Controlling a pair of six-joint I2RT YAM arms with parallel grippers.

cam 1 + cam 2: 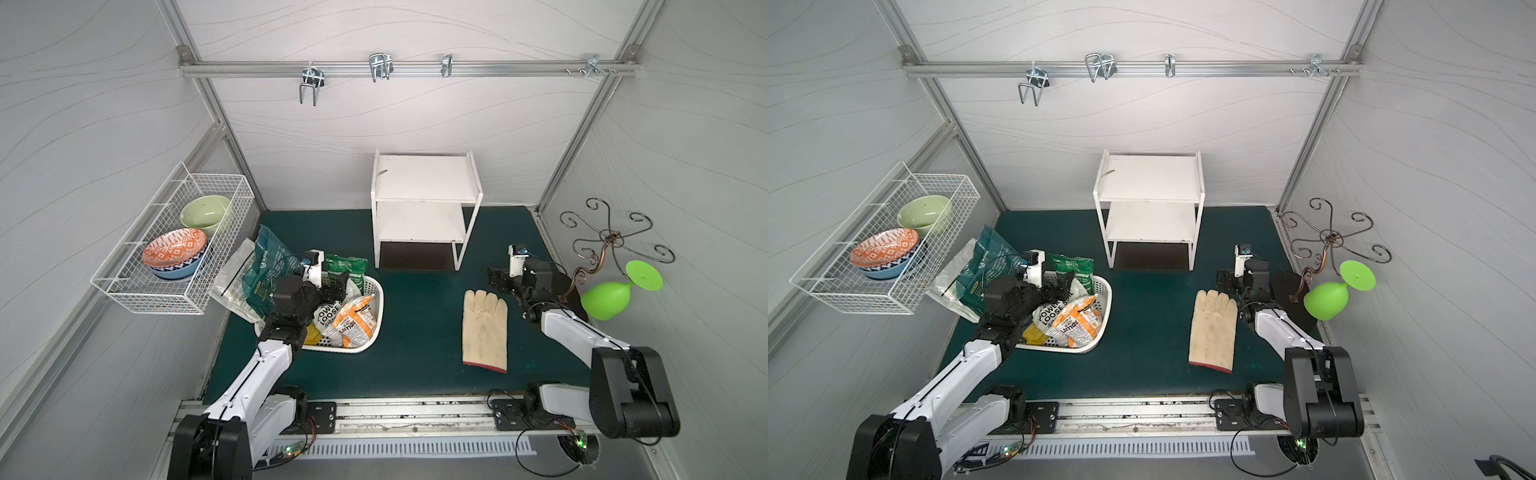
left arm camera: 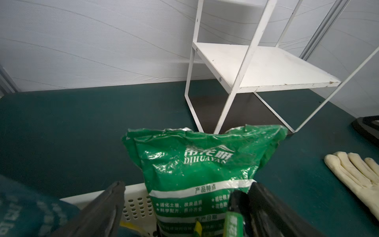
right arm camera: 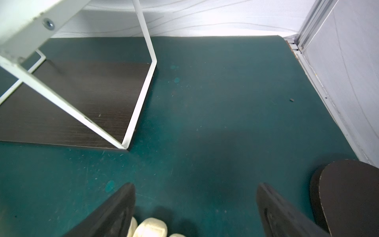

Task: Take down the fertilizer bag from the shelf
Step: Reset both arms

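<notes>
Desk (image 1: 415,332): dark green mat surface. Shelf (image 1: 424,208) stands on a dark board at 12 o'clock, against the back wall; both white tiers bare. White perforated basket (image 1: 374,307) of bags at 9 o'clock. Cream glove (image 1: 484,328) lies flat at 3 o'clock. Dark stand base (image 3: 348,195) at far 3 o'clock edge.

wire basket (image 1: 174,249) with bowls (image 1: 174,252), glove (image 1: 485,328), green glass (image 1: 607,297)
</notes>
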